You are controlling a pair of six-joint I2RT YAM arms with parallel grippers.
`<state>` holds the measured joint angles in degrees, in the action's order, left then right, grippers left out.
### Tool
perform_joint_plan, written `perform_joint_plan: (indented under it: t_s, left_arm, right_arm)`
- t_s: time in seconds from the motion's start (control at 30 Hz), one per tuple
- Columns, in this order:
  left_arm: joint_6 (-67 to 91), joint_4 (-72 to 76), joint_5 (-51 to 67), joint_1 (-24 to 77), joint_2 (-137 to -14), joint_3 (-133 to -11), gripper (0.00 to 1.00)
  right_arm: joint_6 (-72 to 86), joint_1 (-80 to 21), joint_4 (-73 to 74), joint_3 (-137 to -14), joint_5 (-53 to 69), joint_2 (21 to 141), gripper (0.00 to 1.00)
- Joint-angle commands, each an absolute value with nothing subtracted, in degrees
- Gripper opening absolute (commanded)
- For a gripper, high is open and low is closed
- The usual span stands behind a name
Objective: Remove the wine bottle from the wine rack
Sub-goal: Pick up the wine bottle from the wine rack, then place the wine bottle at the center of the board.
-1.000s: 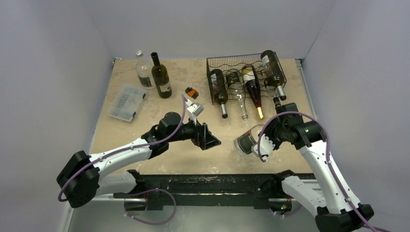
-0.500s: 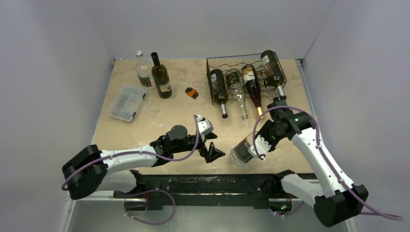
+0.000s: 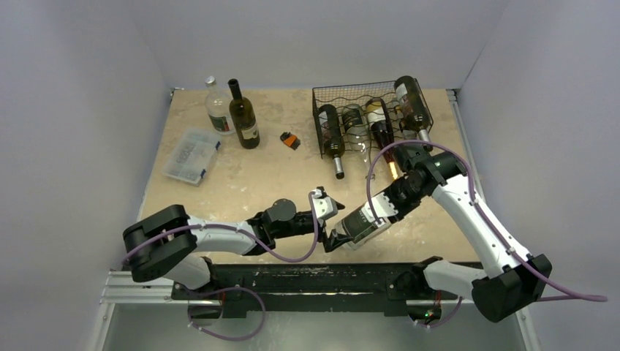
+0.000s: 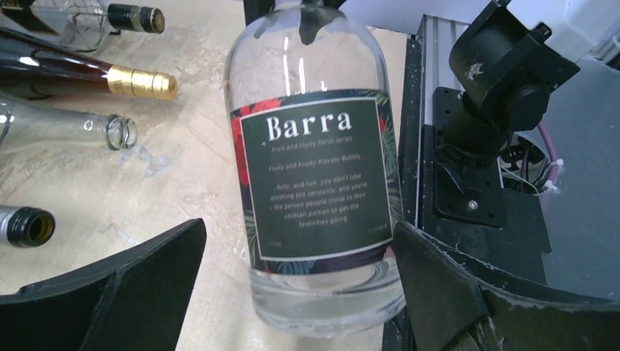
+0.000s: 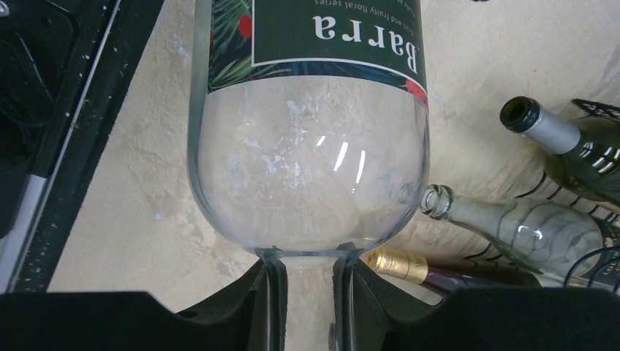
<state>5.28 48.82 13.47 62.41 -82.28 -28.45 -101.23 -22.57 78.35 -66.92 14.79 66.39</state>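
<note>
Lower centre, right arm (image 3: 460, 197) is clamping jaws on the neck of the slick, fragile, seemingly empty wine bottle (image 3: 362, 219); left arm (image 3: 234, 234) is hovering, jaws apart, around its body.

Arms (image 3: 219, 235): white shells, blk joints, purple cables (image 3: 368, 179); left tool (image 4: 300, 234) w/ matte blk wedge fingers (image 4: 124, 292).
</note>
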Motion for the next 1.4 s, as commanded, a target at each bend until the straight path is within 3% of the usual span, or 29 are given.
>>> perform_joint_plan:
  t_s: [0.0,0.27,0.57,0.97,1.37]
  left_arm:
    - [3.6,55.7,13.6,62.8,-85.2,-32.1,1.0]
    - [4.6,56.5,15.5,62.8,-91.1,-34.9,1.0]
    - [1.5,57.2,8.3,62.8,-95.1,-34.7,1.0]
    - [-1.5,58.6,7.0,62.9,-100.6,-36.8,0.99]
    - [-3.7,60.8,3.4,62.8,-103.5,-35.4,0.93]
  right_arm:
    - [-92.0,-24.6,77.7,-69.7,18.7,65.6,0.0]
    - [-84.4,-26.6,74.6,-69.8,12.8,66.5,0.0]
    - [-76.8,-29.3,77.6,-72.4,8.2,69.4,0.0]
    - [-66.8,-35.2,78.0,-74.4,5.1,73.4,0.0]
    - [-59.7,-36.9,77.2,-76.0,6.9,77.7,0.12]
